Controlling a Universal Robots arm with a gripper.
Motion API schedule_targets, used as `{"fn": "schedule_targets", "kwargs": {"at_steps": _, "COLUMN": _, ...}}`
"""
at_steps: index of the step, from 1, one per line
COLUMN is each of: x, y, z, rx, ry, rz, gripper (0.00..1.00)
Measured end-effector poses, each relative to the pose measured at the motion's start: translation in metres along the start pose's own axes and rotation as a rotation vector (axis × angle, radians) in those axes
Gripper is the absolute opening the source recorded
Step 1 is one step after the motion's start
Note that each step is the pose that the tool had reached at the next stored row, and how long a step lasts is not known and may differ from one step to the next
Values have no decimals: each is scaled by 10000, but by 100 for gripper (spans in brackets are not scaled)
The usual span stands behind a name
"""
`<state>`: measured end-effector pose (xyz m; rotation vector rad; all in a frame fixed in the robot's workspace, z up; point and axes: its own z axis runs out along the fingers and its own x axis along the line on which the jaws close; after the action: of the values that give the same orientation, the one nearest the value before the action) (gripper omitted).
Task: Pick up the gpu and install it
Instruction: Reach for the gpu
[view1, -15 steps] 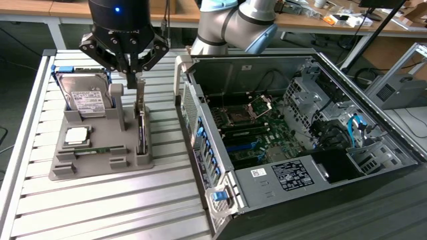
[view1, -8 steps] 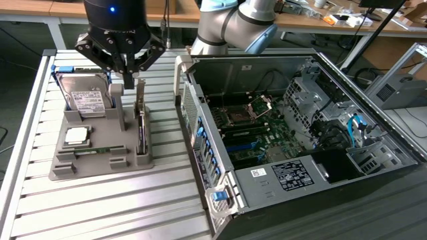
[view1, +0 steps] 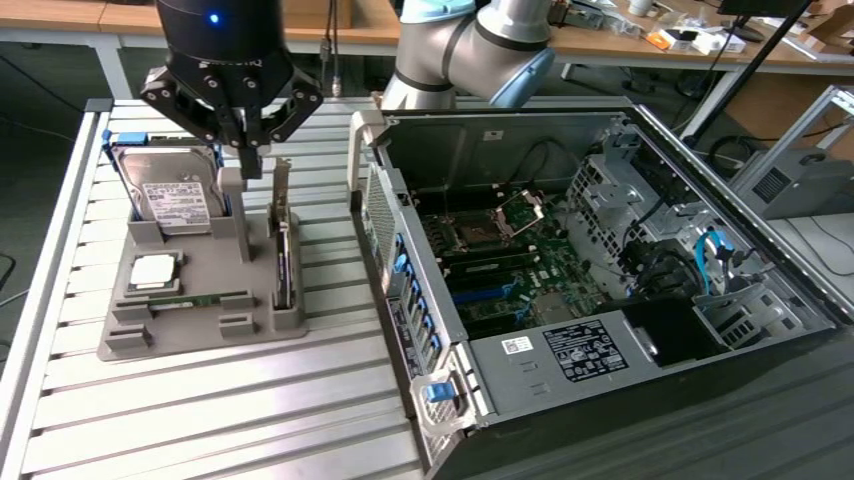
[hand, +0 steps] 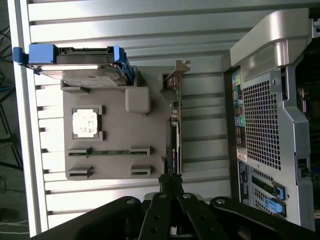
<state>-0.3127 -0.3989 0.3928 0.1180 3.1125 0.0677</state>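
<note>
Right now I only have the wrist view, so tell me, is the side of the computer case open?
Observer: Yes. The computer case is open on its upward side, and the motherboard is exposed.
Operator: Is the gripper holding the gpu?
Observer: No. The gripper is shut and empty, hanging above the grey holder. The gpu stands on edge in that holder.
Operator: Any loose wiring inside?
Observer: Blue cables curl inside the case, toward the exterior view's right of the motherboard.
</note>
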Motion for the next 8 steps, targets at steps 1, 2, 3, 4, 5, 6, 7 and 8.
{"fn": "schedule_targets", "kwargs": {"at_steps": 1, "x": 9, "y": -1, "z": 0, "rx": 0, "ry": 0, "rz": 0, "gripper": 11}}
{"fn": "schedule_targets", "kwargs": {"at_steps": 2, "x": 15, "y": -1, "z": 0, "rx": 0, "ry": 0, "rz": 0, "gripper": 11}}
{"fn": "schedule_targets", "kwargs": {"at_steps": 3, "x": 21, "y": -2, "z": -1, "rx": 1, "ry": 0, "rz": 0, "gripper": 11}}
{"fn": "schedule_targets", "kwargs": {"at_steps": 4, "x": 27, "y": -2, "z": 0, "rx": 0, "ry": 0, "rz": 0, "gripper": 11}}
{"fn": "schedule_targets", "kwargs": {"at_steps": 5, "x": 34, "y": -3, "z": -1, "rx": 0, "ry": 0, "rz": 0, "gripper": 11}}
{"fn": "schedule_targets", "kwargs": {"at_steps": 6, "x": 40, "y": -3, "z": 0, "rx": 0, "ry": 0, "rz": 0, "gripper": 11}}
{"fn": "schedule_targets", "kwargs": {"at_steps": 7, "x": 46, "y": -3, "z": -1, "rx": 0, "ry": 1, "rz": 0, "gripper": 11}}
{"fn": "schedule_targets", "kwargs": {"at_steps": 8, "x": 52, "y": -4, "z": -1, "rx": 0, "ry": 1, "rz": 0, "gripper": 11}}
